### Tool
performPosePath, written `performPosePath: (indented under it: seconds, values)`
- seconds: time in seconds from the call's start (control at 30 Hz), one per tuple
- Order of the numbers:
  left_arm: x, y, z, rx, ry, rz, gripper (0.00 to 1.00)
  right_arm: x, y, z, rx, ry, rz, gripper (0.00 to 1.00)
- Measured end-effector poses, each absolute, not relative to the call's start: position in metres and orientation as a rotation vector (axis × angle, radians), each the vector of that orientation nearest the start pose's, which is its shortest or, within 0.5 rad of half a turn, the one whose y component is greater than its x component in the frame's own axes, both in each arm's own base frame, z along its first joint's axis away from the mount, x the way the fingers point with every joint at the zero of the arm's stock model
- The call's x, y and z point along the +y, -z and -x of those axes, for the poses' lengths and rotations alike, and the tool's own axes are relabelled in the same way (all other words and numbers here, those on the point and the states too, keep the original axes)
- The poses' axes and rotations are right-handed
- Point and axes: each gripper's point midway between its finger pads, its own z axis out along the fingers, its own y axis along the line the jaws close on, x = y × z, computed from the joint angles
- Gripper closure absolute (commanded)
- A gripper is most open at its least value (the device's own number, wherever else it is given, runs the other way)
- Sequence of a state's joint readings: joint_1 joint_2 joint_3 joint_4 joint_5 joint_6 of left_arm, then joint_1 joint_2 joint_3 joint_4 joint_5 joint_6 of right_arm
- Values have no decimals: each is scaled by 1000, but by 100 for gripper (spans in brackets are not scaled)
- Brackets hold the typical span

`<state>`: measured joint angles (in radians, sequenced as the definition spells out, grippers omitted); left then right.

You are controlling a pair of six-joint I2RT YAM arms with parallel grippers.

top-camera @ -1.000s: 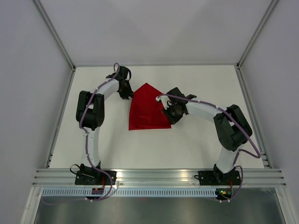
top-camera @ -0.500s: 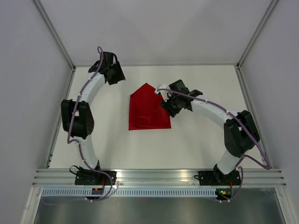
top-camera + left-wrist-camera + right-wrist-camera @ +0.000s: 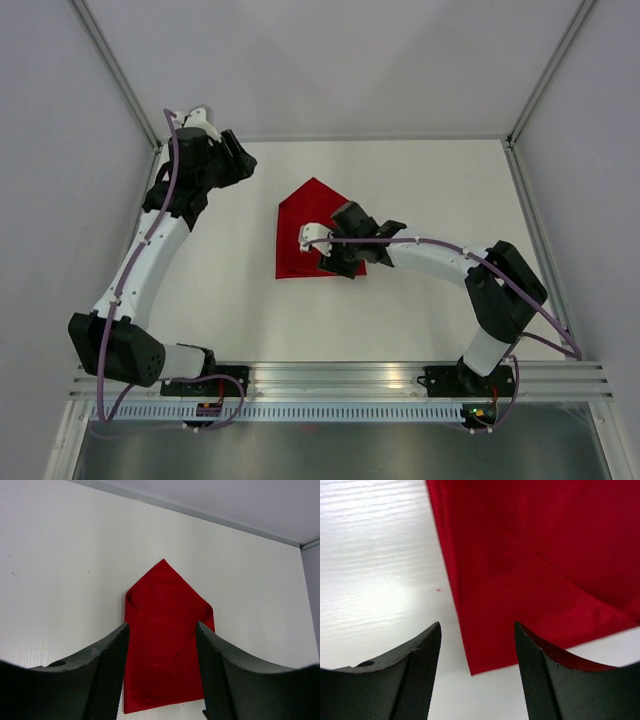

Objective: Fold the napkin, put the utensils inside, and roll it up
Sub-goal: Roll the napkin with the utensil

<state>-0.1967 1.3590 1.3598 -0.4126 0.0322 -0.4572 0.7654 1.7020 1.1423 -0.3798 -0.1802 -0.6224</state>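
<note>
The white table (image 3: 420,300) fills the middle of the overhead view, and on it only one of the task's things shows: the napkin (image 3: 305,210), lying flat just above the centre of the frame. It is no longer a plain square. It has a pointed top toward the upper edge and a straight bottom edge, and creases and overlapping layers run across it, so I judge the folding step begun and perhaps finished. No utensils appear in any view, so placing them inside and rolling the cloth up are both left to do.

The left arm (image 3: 150,260) stretches in a long diagonal from the lower left up to the upper left corner of the table, well apart from the cloth. The right arm (image 3: 440,255) bends in from the lower right and reaches leftward across the middle, its wrist over the lower part of the napkin.

The left gripper (image 3: 161,627) has its fingers spread with nothing between them. In its own camera the napkin sits far off in the centre of the frame, framed by the gap. The right gripper (image 3: 477,627) is likewise parted and empty, hanging close above the cloth's bottom corner, which lies in the lower centre of its view. Whether the fingertips touch the fabric I cannot tell.
</note>
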Motion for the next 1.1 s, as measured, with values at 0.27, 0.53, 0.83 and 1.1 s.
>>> performPosePath:
  seconds: [0.27,0.53,0.83,1.1]
  values:
    - [-102,-300,-388,1976,456,233,39,311,-44,-273,1774,-279,1821,37]
    - [-101,-304,-385,1957,455,220,40,319,-37,-277,1707,-261,1858,43]
    - [-100,-294,-383,1979,439,196,40,324,-21,-281,1670,-240,1903,51]
    - [-103,-286,-380,1999,439,153,40,330,-20,-288,1615,-224,1912,56]
